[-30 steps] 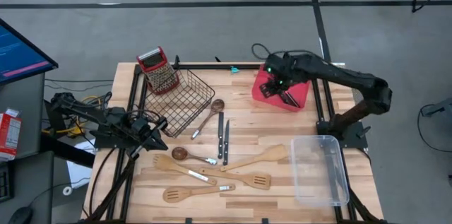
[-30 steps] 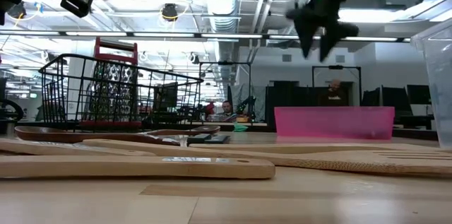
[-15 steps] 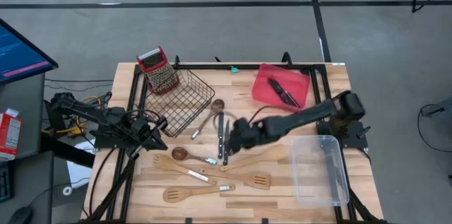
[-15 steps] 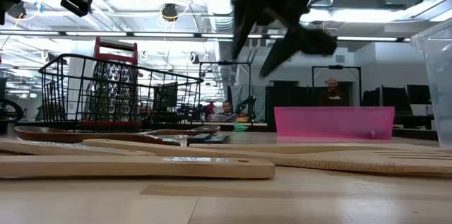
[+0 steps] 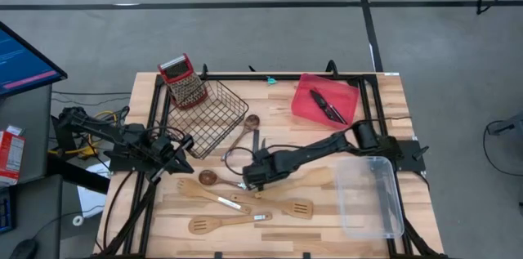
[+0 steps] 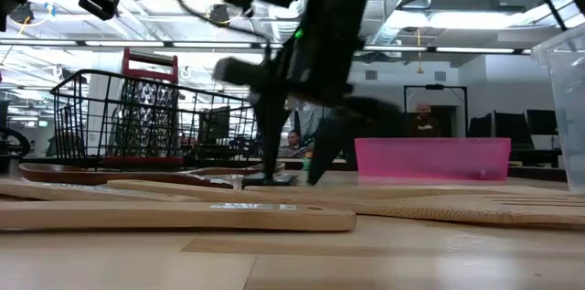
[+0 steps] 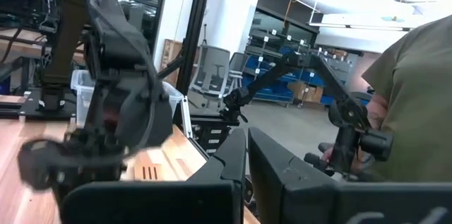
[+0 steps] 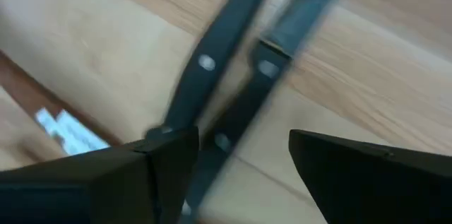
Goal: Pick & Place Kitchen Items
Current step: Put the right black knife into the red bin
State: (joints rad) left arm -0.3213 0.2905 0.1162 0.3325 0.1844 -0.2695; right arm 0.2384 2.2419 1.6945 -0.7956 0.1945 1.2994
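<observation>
Two black-handled steel knives lie side by side at the table's middle; their riveted handles show in the right wrist view. My right gripper is open, low over the handle ends, one finger on either side; it also shows in the low view. Pale wooden spatulas and a dark-bowled spoon lie flat nearer the near edge. A wooden spoon lies by the basket. My left gripper is shut and empty at the table's left edge. My right gripper's open fingers point down and stand on either side of the two knife handles, which lie flat on the table. Whether a finger touches a handle I cannot tell.
A black wire basket with a red-topped grater stands at the far left. A red tray at the far right holds two dark utensils. A clear bin sits at the near right. A person's sleeve shows beyond the table.
My right gripper has gone from above the red tray toward the table's near left and down, and now stands low over the knife handles at the middle. The utensils on the table have stayed where they were.
</observation>
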